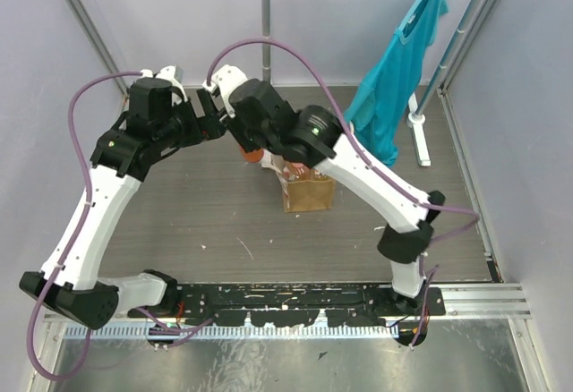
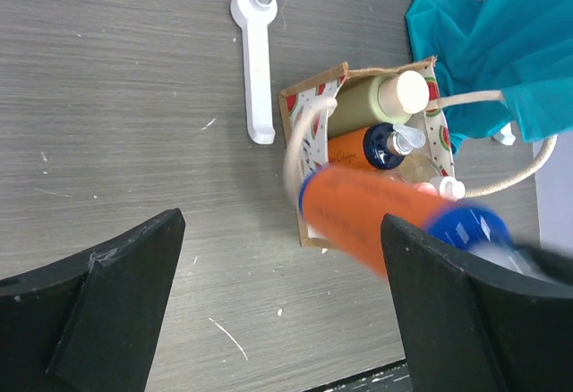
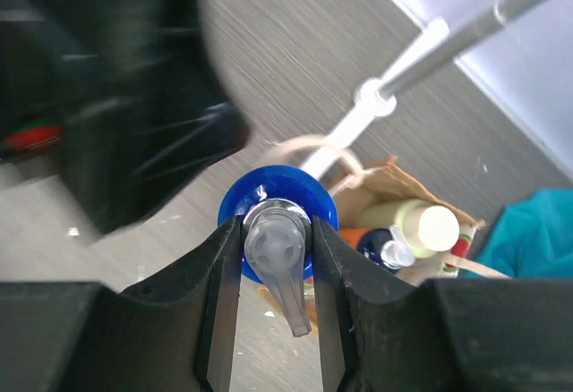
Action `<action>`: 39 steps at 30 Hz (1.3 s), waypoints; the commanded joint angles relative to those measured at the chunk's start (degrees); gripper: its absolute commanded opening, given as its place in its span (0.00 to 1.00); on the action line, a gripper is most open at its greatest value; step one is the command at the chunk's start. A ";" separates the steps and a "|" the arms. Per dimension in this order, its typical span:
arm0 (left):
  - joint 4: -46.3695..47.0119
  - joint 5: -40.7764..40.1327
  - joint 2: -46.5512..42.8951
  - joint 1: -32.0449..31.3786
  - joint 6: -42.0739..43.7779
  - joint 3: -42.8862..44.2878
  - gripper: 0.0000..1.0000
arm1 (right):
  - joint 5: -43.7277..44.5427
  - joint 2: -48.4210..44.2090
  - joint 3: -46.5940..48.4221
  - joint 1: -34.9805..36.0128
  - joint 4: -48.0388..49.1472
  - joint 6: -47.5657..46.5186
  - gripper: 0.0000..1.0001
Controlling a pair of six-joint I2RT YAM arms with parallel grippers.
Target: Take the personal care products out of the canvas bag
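My right gripper (image 3: 276,231) is shut on the clear pump head of an orange bottle with a blue cap (image 3: 277,197) and holds it in the air, up and left of the canvas bag (image 1: 309,193). The same bottle shows blurred in the left wrist view (image 2: 372,222) and from above (image 1: 252,154). My left gripper (image 2: 282,231) is open and empty, close beside the right gripper (image 1: 243,137). In the bag (image 2: 309,97) lie a pale green bottle with a cream cap (image 2: 380,97), an orange bottle with a dark cap (image 2: 358,146) and a clear one (image 2: 421,170).
A teal t-shirt (image 1: 398,79) hangs on a clothes rack at the back right, just right of the bag. The rack's white feet (image 2: 255,61) and grey pole (image 1: 266,25) stand on the grey table. Purple walls close in on the left, right and back.
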 commanded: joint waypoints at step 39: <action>5.87 9.84 11.07 -13.44 1.28 9.77 0.94 | 11.27 -49.45 -69.62 -8.77 13.15 26.43 0.20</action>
